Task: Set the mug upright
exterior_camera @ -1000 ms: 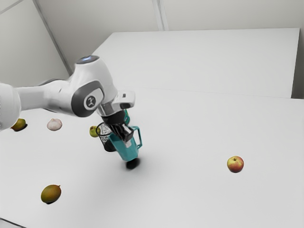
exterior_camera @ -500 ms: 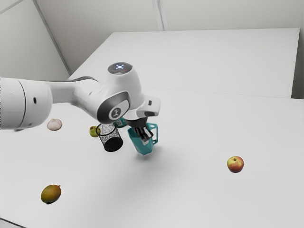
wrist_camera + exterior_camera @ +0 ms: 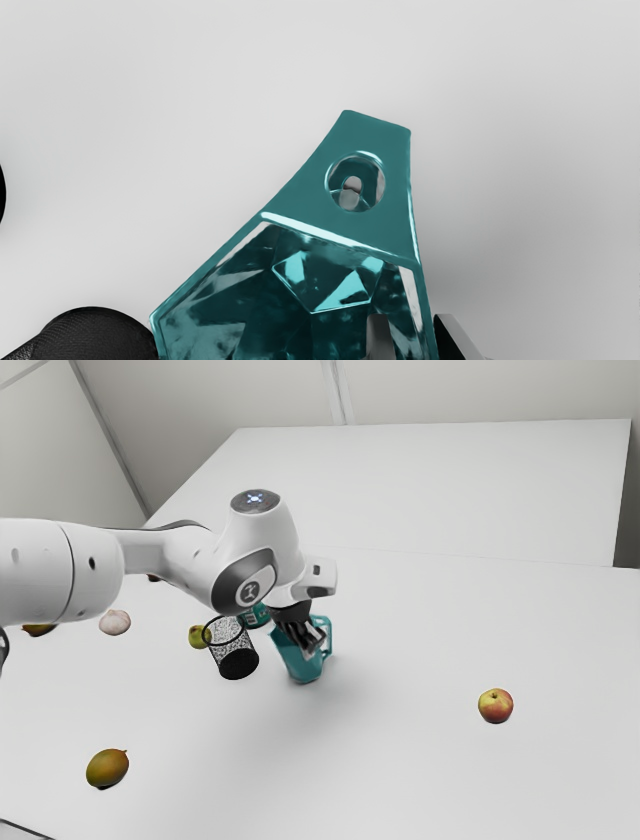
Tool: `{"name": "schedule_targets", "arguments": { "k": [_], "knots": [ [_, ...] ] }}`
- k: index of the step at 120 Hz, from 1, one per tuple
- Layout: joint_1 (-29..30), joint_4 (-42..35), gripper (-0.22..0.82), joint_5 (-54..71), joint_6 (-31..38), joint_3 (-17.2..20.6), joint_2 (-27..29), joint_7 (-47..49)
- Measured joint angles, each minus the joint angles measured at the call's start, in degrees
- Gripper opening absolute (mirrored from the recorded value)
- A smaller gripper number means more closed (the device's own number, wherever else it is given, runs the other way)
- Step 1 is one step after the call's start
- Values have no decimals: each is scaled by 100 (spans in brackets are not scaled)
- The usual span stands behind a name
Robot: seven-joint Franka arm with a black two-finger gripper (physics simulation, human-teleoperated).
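"So, where was the mug [image 3: 303,663] from the gripper [image 3: 314,644]?" my neighbour asked.

"Right below it," I said, "toward the exterior view's left of the table, with the mesh cup [image 3: 236,660] near it, farther left. Its long axis ran close to upright, mouth up, base down, with perhaps a slight lean."

"And the grip?"

"Pinching the mug's side wall, one finger inside the mouth and one outside. The handle pointed to the exterior view's right."

"Was it standing, then?"

"I couldn't tell whether the base bore flat on the table [image 3: 420,760]. Everything hung on that, I reckoned: if the wall was let go while the base was cocked, the mug might tip."

"What did it look like?"

"Teal and glossy, faceted inside, with a round hole showing in the handle's broad top."
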State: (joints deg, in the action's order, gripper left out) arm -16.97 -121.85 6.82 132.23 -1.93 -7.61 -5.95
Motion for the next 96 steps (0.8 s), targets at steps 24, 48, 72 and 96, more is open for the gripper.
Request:
{"name": "schedule_targets", "arguments": {
  "k": [24, 48, 72, 96],
  "knots": [
    [-2, 125, 35, -240, -33, -32, 238, 5],
    [-50, 1389, 51, -514, -639, -181, 26, 0],
    [876, 2284, 57, -697, -1899, -27, 431, -27],
    [1027, 2977, 59, -467, -2975, -43, 492, -149]
  ]
}}
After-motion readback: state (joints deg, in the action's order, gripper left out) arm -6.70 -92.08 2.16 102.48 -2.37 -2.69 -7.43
